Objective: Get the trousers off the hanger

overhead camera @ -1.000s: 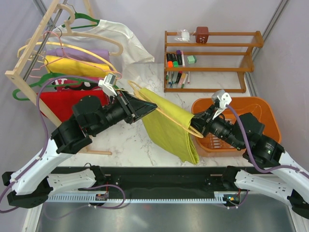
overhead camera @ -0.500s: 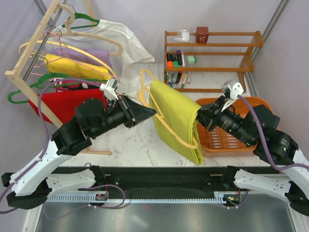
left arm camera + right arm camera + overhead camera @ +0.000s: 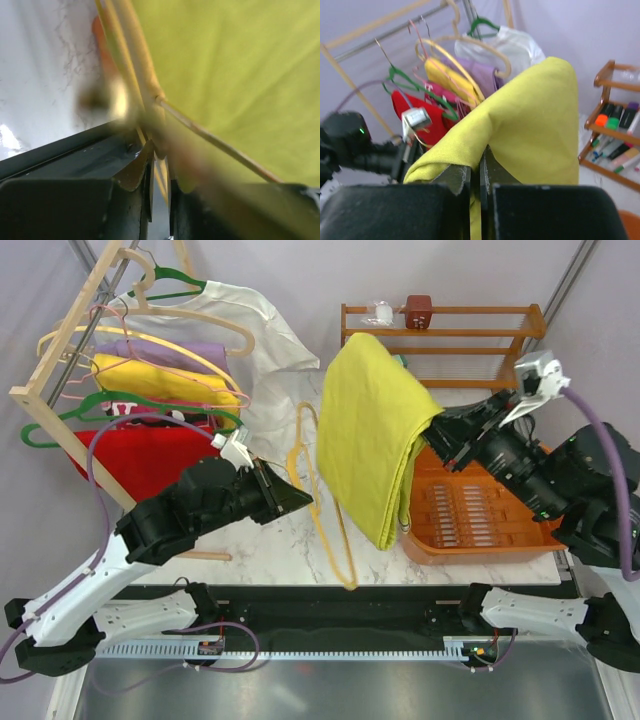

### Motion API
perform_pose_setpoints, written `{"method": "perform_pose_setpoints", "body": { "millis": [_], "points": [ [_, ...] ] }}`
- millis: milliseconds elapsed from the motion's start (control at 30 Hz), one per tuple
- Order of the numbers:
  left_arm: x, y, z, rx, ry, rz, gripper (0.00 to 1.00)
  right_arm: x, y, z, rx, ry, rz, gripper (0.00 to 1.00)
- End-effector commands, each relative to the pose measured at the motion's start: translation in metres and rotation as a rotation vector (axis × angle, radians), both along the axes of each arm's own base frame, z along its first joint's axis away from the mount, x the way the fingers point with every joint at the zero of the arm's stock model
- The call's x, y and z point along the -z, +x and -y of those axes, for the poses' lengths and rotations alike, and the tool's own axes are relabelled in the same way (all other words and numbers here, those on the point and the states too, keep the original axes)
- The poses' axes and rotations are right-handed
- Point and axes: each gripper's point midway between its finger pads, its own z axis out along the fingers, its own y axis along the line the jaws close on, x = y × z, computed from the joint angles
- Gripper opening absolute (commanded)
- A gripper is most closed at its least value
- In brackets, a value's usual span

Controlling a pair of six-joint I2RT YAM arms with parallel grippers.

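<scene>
Shifted since a second ago: trousers (image 3: 372, 430) raised from a low slant over the worktop (image 3: 250, 550) to a high drape in front of the wooden shelf (image 3: 470, 310); right end effector (image 3: 440, 430) swung up and back above the orange basket (image 3: 540, 540); hanger (image 3: 141, 50) dropped out of the cloth to a steep hang on its left.

Item 1, trousers. Lime-yellow plain cloth, folded double, off the hanger. Draped over the right end effector and pinched between fingers pressed tight together, as in the right wrist view. Lower edge hanging beside the basket's left rim, above the worktop.

Item 2, hanger. Pale yellow-orange, thin plastic. Pinched on a thin bar by the left end effector (image 3: 300, 502), fingers almost together. Close beside the cloth's left edge; contact not clear.

Surroundings. Wooden rack (image 3: 60, 380) at left with red garment (image 3: 140, 455), golden-yellow garment (image 3: 160, 375) and white shirt (image 3: 270, 330). White print on the red garment, partly covered, not legible. Markers (image 3: 615, 125) on the shelf, labels too small to read.
</scene>
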Motion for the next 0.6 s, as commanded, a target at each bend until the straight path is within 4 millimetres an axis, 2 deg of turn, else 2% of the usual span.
{"method": "perform_pose_setpoints", "body": {
  "millis": [0,67,100,200,233,300,333,467,567],
  "points": [
    [0.019,-0.001,-0.006,0.022,0.097,0.017,0.02,-0.105,-0.008,0.042,0.096,0.283,0.178,0.0],
    [0.014,-0.003,-0.006,0.036,0.092,0.028,0.02,-0.097,0.006,0.055,0.209,0.224,0.156,0.0],
    [0.011,-0.004,-0.006,0.045,0.091,0.039,0.02,-0.087,0.022,0.07,0.34,0.203,0.116,0.0],
    [-0.001,-0.009,-0.004,0.081,0.071,0.065,0.02,-0.062,0.043,0.094,0.545,0.055,0.081,0.0],
    [-0.007,-0.013,-0.004,0.099,0.059,0.072,0.02,-0.052,0.049,0.113,0.672,0.025,0.049,0.0],
    [-0.014,-0.015,-0.004,0.116,0.047,0.089,0.02,-0.04,0.053,0.133,0.798,-0.048,0.019,0.0],
    [-0.02,-0.02,-0.003,0.139,0.032,0.094,0.02,-0.036,0.051,0.149,0.885,-0.069,0.002,0.0],
    [-0.03,-0.026,-0.004,0.167,0.008,0.108,0.02,-0.02,0.045,0.185,1.09,-0.224,-0.03,0.0],
    [-0.034,-0.03,-0.003,0.185,-0.001,0.111,0.02,-0.004,0.037,0.203,1.216,-0.32,-0.066,0.0]
  ]
}}
